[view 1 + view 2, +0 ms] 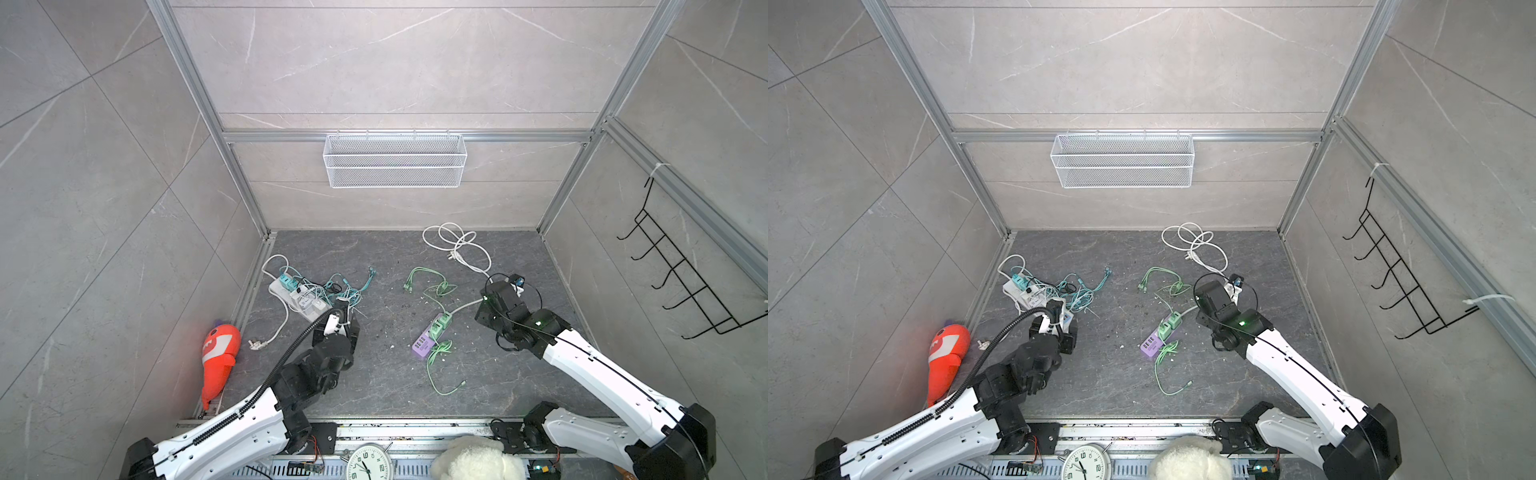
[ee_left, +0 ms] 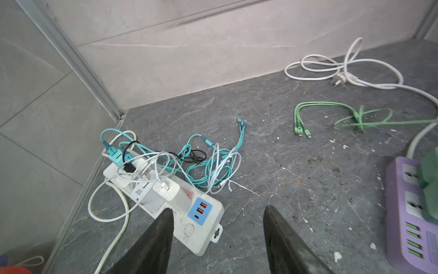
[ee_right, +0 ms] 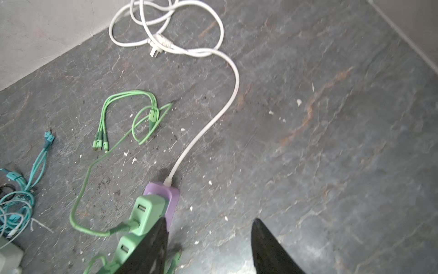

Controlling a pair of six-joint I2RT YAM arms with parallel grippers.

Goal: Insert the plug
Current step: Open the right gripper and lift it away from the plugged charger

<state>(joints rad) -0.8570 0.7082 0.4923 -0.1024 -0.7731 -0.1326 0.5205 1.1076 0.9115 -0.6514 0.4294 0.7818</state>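
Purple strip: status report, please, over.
Left gripper open, empty, at white strip. Right gripper open, empty, beside green adapters in purple strip. White plug lies loose, nothing on it.

A purple power strip (image 1: 422, 348) lies flat on the table (image 1: 374, 374), two green chargers (image 3: 147, 212) seated in it; its white cord (image 3: 233, 78) coils rearward, plug (image 3: 153, 50) loose. A white power strip (image 2: 206, 237), crowded with adapters (image 2: 166, 189), lies far left.

The booth is lit brightly and evenly from above, so only faint, soft shadows are cast on the dark floor (image 1: 386, 374). Wide-angle stretching is seen toward the edges of both top views. The right wrist view is softened by slight blur, most around the purple power strip (image 3: 174, 197)
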